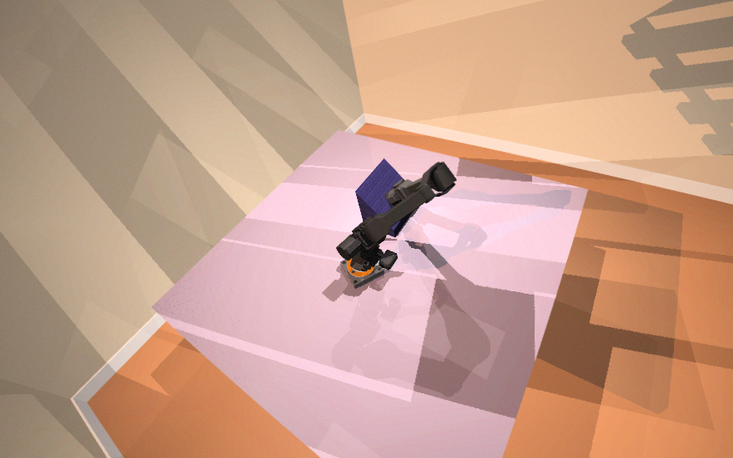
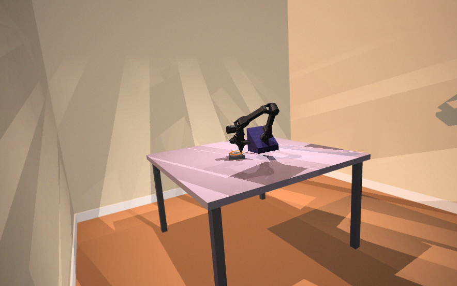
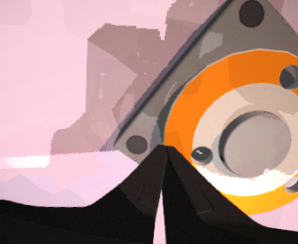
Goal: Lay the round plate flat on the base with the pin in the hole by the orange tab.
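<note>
Tool pressed together, pinching nothing, tips at plate rim on side away from post. Plate on grey base, on desk. Pin, orange tab not identifiable; seating unclear. Judged: alignment unconfirmed, tool retreat from plate left.

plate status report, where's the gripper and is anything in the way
Gripper shut, empty, tips at plate's rim. Plate on post, grey base beneath; pin not discernible. Nothing in the way.
</note>
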